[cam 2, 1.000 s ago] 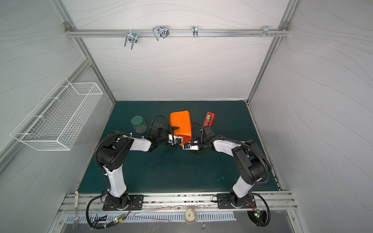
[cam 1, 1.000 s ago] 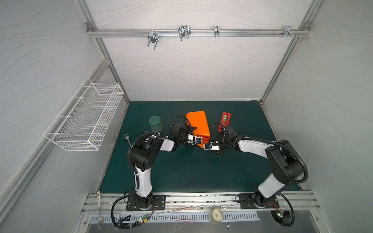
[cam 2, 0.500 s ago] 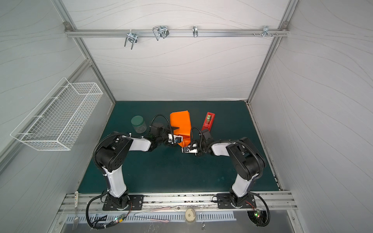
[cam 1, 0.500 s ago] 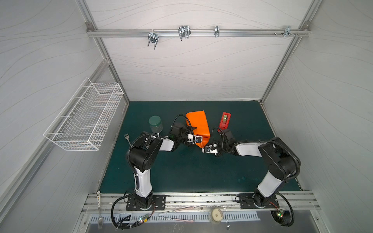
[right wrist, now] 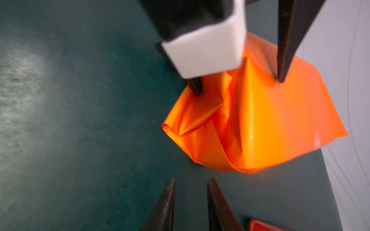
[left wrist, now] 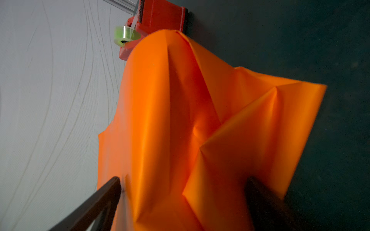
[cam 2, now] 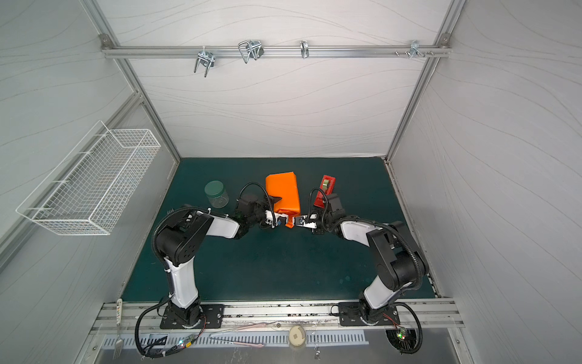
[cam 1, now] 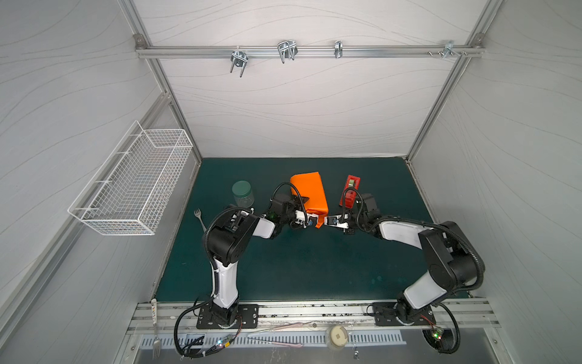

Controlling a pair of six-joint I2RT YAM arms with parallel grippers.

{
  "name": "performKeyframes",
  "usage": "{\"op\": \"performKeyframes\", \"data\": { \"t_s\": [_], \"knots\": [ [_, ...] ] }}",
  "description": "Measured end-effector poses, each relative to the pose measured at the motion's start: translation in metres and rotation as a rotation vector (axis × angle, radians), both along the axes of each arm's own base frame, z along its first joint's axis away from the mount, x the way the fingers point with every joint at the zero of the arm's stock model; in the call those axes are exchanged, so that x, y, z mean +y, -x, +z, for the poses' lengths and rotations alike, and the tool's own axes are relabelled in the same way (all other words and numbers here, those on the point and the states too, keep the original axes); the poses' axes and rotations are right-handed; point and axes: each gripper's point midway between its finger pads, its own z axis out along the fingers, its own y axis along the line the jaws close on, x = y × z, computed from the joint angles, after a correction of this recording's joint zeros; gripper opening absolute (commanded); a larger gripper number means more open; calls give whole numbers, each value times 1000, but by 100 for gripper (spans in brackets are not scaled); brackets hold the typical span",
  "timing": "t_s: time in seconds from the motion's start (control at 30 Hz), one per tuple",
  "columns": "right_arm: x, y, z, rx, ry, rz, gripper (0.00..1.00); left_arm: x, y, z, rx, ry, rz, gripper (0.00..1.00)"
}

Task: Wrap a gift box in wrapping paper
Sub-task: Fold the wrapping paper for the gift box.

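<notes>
- Right wrist view: the right gripper (right wrist: 191, 180) has its two dark fingers drawn close, with a narrow gap of green mat (right wrist: 80, 120) between the tips. It holds nothing and stops just short of the wrapping paper (right wrist: 260, 124).
- Same view: the left gripper (right wrist: 239, 84) is spread wide across the near end of the paper. One fingertip (right wrist: 281, 78) presses the upper face and the other touches the crumpled edge.
- Left wrist view: the left gripper (left wrist: 184, 180) straddles the paper (left wrist: 180, 120), with a finger (left wrist: 108, 198) at each side of the orange folds. Nothing is pinched.
- Both top views: the paper (cam 1: 310, 195) (cam 2: 283, 195) forms an oblong bundle lying on the mat, mid-way across and toward the back. It sits between a green-lidded jar (cam 1: 242, 193) and a red tape dispenser (cam 1: 349, 192).
- The two grippers meet at its near end, left (cam 1: 315, 218) and right (cam 1: 329, 220).
- Condition of the paper: bright orange and glossy. The far part is smooth and box-shaped. The near end is gathered into sharp triangular creases and a rolled lip, with one flap standing free.
- The gift box is fully covered and none of its surface can be seen.
- The dispenser carries a yellow-green tape roll (left wrist: 126, 36).
</notes>
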Motion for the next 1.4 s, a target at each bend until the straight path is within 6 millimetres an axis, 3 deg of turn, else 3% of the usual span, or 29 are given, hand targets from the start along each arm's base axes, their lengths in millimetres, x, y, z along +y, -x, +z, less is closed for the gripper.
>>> {"op": "performKeyframes", "data": {
  "t_s": [0.5,0.63,0.8,0.93,1.2,1.4],
  "knots": [
    [-24,-13,7,32,-19,-81,30,-10,8,1,-90,-52,-44,99],
    [-26,-24,18,60,-58,-118,29,-12,10,1,-92,-55,-50,99],
    [-15,-45,49,85,-146,-138,30,-12,10,1,-94,-57,-50,99],
    [-1,-60,61,129,-191,-162,28,-12,10,1,-101,-58,-53,99],
    [34,-80,49,229,-180,-208,27,-12,11,1,-107,-59,-55,99],
    [42,-88,31,257,-135,-240,25,-12,12,1,-116,-62,-60,99]
  ]
}}
